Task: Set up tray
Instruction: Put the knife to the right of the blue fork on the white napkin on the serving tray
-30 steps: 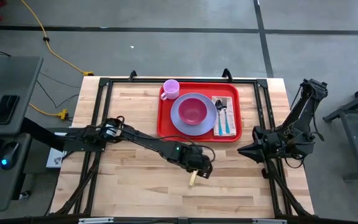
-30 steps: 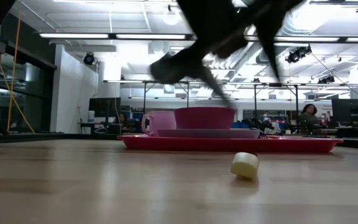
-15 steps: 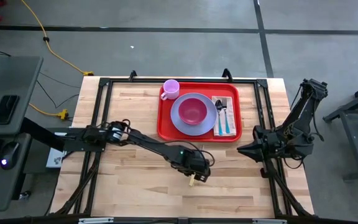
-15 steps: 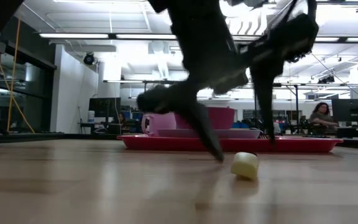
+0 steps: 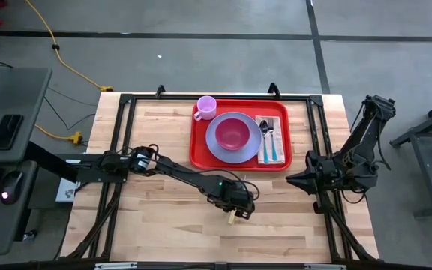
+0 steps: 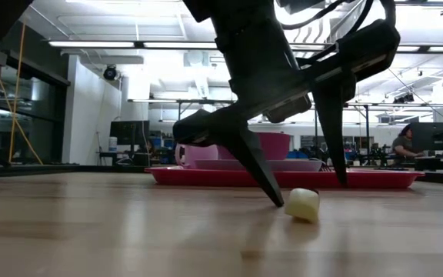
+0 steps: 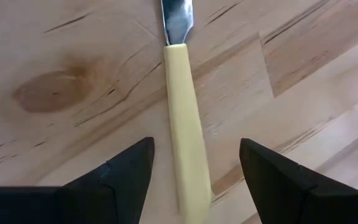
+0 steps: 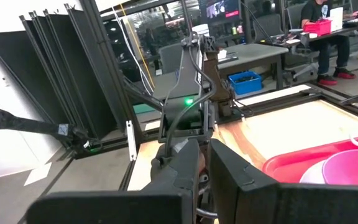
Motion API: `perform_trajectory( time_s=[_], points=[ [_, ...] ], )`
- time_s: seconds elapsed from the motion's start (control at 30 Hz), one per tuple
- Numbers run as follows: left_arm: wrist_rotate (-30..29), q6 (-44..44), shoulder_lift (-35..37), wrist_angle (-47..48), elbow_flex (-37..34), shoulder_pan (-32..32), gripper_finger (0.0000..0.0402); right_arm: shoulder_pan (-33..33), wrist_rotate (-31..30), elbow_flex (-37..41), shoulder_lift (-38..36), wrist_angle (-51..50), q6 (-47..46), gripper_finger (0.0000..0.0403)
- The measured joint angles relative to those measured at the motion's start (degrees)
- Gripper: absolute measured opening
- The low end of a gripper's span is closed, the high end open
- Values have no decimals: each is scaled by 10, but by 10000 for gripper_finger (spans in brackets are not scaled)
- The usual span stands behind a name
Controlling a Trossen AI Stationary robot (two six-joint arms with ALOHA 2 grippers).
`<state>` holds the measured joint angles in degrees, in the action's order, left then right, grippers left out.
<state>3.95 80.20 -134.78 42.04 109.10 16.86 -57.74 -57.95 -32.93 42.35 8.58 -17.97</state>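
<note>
- While hanging low over the bare wood of the table [image 5: 163, 225], straddles the knife [image 7: 185, 143] with the left gripper [image 7: 194, 146]: jaws spread wide, one dark finger [image 7: 126, 171] either side of the yellow handle, nothing grasped yet.
- Shows the knife's long axis running straight between the fingers in the left wrist view, handle toward the wrist and steel blade pointing away, so square to the closing direction.
- From above, places the left gripper [image 5: 235, 206] near the table's middle, with only the handle's pale end [image 5: 232, 217] poking out on the near side.
- At table height, puts the nearer fingertip just beside the butt of the handle [image 6: 302, 205]; cannot tell whether touching.
- Farther right and toward the far edge, finds the tray [image 5: 198, 150], already carrying a cup [image 5: 206, 106], a plate [image 5: 214, 144] with a bowl [image 5: 233, 133], and a napkin [image 5: 280, 131] with two utensils.
- Judges the carry from the knife as away and slightly right.
- At the right edge, leaves the right gripper [image 5: 291, 181] clenched and empty, well apart from the knife; makes the left arm plainly the nearer.
- Finds no brand, label or legible writing anywhere.
</note>
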Motion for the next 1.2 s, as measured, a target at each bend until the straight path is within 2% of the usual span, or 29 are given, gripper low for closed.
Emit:
perform_trajectory(
  time_s=[0.33,0.77,1.2],
  points=[
    [-9,-5,-9,8,0,0,270,0,0,0,0,-8,0,16],
    [-15,-37,-16,-2,-4,4,138,0,0,0,0,-9,0,16],
    [-16,-19,-17,2,-3,4,90,0,0,0,0,-10,0,16]
  ],
)
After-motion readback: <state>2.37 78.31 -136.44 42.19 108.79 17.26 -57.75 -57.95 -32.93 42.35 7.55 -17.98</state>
